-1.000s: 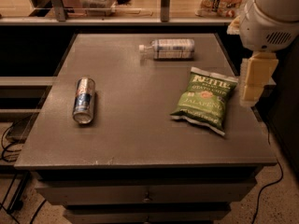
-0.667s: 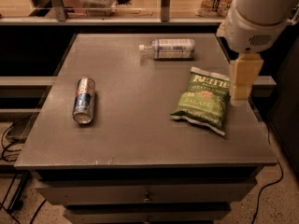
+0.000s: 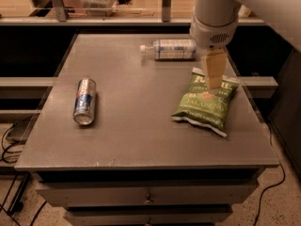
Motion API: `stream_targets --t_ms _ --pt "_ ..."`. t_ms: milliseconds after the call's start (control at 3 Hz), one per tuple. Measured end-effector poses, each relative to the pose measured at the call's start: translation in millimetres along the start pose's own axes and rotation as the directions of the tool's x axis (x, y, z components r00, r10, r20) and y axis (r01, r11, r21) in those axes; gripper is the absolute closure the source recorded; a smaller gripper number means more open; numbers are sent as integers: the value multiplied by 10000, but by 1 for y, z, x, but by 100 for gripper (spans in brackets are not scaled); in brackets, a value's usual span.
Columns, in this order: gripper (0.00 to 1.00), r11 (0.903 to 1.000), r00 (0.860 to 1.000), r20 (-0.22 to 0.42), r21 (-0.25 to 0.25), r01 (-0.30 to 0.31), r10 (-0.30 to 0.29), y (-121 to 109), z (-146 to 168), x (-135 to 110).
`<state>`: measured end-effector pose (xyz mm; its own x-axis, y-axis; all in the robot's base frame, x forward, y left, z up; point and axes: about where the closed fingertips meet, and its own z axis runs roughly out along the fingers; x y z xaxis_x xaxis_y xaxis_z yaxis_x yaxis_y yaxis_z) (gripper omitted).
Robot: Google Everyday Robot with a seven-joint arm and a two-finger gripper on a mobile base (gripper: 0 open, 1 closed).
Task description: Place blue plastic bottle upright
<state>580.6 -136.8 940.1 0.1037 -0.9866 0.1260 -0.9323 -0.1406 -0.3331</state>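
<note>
Leftward goes the gripper, in from the table's right edge a second ago to a spot above the top of the chip bag; nothing on the table has shifted in that time.

On the left lies a blue-silver can on its side, well away from the action and no part of this job. Toward the back, just right of centre, the blue plastic bottle lies on its side, white cap pointing left and the labelled body running right. Its far end sits close beside the arm's white wrist housing. The gripper hangs below that housing, near the bottle but apart from it, and whether it is open or closed cannot be told from this angle. Under it and to the right rests the green chip bag.

This looks like the approach, with the grasp not yet made. To do it well, the gripper probably wants to come down across the bottle's body, not along it, and close squarely on the label. A thin plastic bottle could roll or squash, so a centred, gentle squeeze seems wise, keeping clear of the bag.
</note>
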Motion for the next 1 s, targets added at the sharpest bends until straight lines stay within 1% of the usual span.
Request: stream_targets --t_ms 333,667,1000 --pt "0 9989 9989 0 10 464 -464 -40 29 -11" --pt "0 9980 9980 9 -13 625 -625 -71 50 -13" --pt "0 9982 9982 47 71 592 -593 -73 51 -14"
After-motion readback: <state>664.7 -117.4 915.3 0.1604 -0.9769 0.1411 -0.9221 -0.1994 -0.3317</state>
